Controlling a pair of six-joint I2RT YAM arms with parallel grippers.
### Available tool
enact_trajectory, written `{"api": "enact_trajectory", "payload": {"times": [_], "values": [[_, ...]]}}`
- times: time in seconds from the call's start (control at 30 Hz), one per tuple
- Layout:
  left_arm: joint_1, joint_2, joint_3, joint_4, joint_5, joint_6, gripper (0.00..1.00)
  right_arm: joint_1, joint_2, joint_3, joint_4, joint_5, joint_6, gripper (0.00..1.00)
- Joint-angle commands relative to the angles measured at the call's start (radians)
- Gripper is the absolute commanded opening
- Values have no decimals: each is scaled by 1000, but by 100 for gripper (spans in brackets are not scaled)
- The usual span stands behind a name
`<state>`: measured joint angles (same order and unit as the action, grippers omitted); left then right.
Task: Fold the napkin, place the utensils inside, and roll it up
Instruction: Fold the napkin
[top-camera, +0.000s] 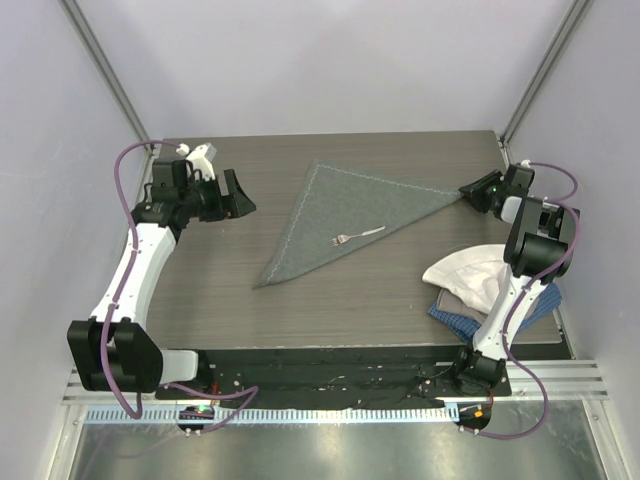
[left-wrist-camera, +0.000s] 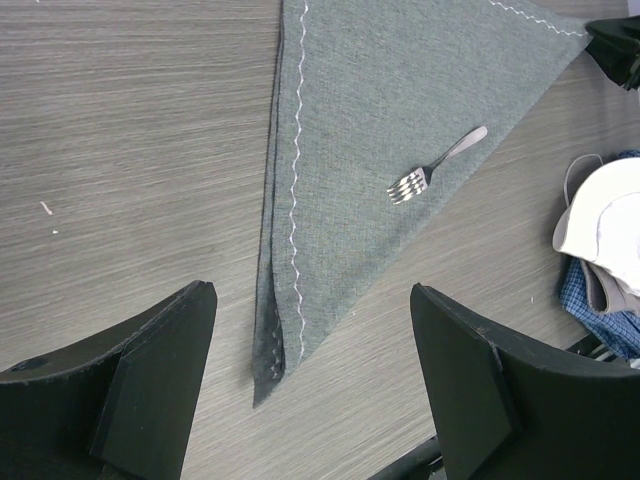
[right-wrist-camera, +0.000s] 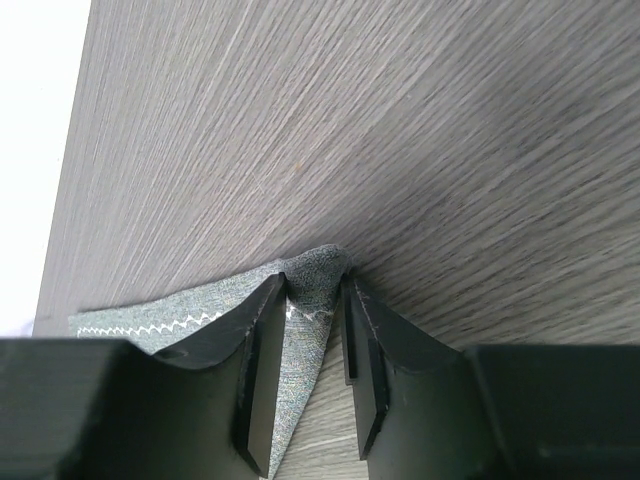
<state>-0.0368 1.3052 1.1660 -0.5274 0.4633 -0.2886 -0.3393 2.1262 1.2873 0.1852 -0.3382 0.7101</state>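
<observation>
On the left of the table (top-camera: 200, 290), the left gripper (top-camera: 236, 196) hangs with its jaws spread wide, holding nothing, its fingertips turned toward the napkin (top-camera: 345, 210) and well apart from it. The napkin lies flat mid-table, folded into a two-layer triangle: one point aims at the near-left, one sits at the far edge, and the long third point runs out to the right. A pale zigzag hem line follows its left edge, where the lower layer peeks out just beyond the upper one. The fork (top-camera: 357, 236) rests on top of the cloth near the fold along the near-right edge, tines toward the left, handle toward the right. At the napkin's right-hand point, the right gripper (top-camera: 470, 192) is down at table level with its jaws narrow; the cloth's tip stands puckered between the fingers (right-wrist-camera: 255, 370) and touches both, though whether it is pinched tight cannot be told. Nearer the robot on the right side, a rumpled white cloth (top-camera: 465, 275) lies on a blue cloth (top-camera: 452, 316), both clear of the napkin.
</observation>
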Motion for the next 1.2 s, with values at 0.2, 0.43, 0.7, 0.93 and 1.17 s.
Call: {"api": "enact_trajectory", "payload": {"times": [0.2,0.43,0.7,0.93,1.17], "values": [[9,-21,0,41,37,-4,83,14,61,-8,-70,64,-29,30],[11,-20,0,41,40,-3,84,19,58,9,-82,62,-55,23],[14,-20,-3,41,41,-1,83,19,40,4,-44,39,-67,11],[12,-24,-5,44,44,-1,83,23,-55,-74,101,11,-49,1],[14,-29,-22,58,60,-24,84,66,-179,-135,220,2,-61,1]]}}
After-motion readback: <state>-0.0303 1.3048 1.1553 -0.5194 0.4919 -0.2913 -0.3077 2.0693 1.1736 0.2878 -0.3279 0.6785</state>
